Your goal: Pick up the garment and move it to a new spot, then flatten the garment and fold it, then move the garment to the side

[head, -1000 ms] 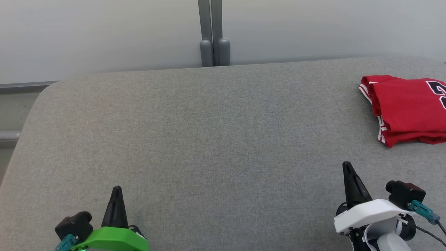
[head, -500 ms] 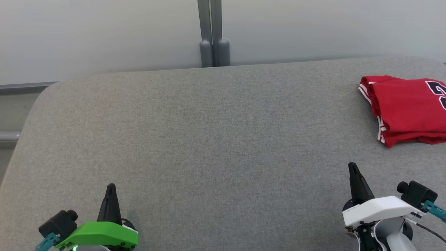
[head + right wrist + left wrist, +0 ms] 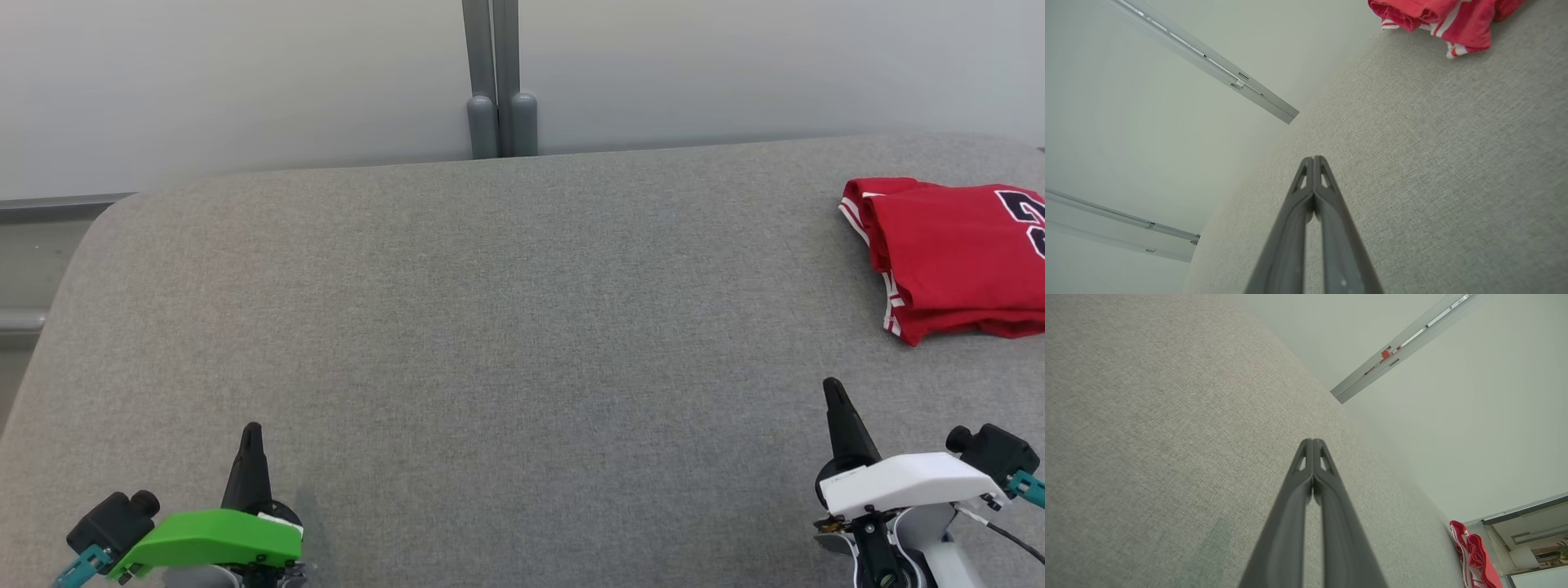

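The garment (image 3: 955,257), a red jersey with white-striped trim and a dark number, lies folded in layers toward the far right corner of the grey fabric worktop (image 3: 522,327), running off the head view's right side. The left hand (image 3: 251,431) hovers near the front left corner, fingers pressed together and empty. The right hand (image 3: 833,388), near the front right corner, is also closed on nothing, apart from the garment.

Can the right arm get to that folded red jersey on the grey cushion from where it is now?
Probably yes: bare grey cushion lies between the shut, empty right gripper and the folded red jersey, though the jaws must open first.
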Tool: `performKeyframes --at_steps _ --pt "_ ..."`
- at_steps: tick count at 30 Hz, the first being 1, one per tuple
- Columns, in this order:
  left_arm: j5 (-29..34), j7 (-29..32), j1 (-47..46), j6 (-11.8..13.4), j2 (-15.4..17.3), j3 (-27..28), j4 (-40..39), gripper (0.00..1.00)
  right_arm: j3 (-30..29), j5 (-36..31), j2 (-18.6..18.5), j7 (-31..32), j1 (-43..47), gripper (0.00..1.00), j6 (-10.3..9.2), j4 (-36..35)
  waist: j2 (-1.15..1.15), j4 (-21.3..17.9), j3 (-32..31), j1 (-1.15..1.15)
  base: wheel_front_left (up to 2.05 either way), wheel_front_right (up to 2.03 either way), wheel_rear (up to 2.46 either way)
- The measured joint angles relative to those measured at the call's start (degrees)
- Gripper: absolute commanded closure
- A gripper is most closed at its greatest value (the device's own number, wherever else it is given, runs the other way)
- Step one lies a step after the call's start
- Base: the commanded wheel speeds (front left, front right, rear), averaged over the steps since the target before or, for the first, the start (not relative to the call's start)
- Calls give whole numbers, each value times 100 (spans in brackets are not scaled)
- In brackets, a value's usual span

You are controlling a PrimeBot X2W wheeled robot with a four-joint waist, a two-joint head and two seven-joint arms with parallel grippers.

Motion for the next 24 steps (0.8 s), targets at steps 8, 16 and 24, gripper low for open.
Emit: performKeyframes --at_steps 8,16,24 --pt "-512 149 -48 -53 0 81 -12 100 -63 516 -3 142 -12 100 -3 -13 0 -4 -6 0 0 0 0" --pt "-983 292 -107 -109 0 174 -19 100 -123 1020 -5 276 -47 100 -3 -23 0 -8 -13 0 0 0 0" --pt "-1472 403 -149 -168 0 244 -27 100 -183 1472 -7 399 -63 100 -3 -33 0 -12 -20 0 0 0 0"
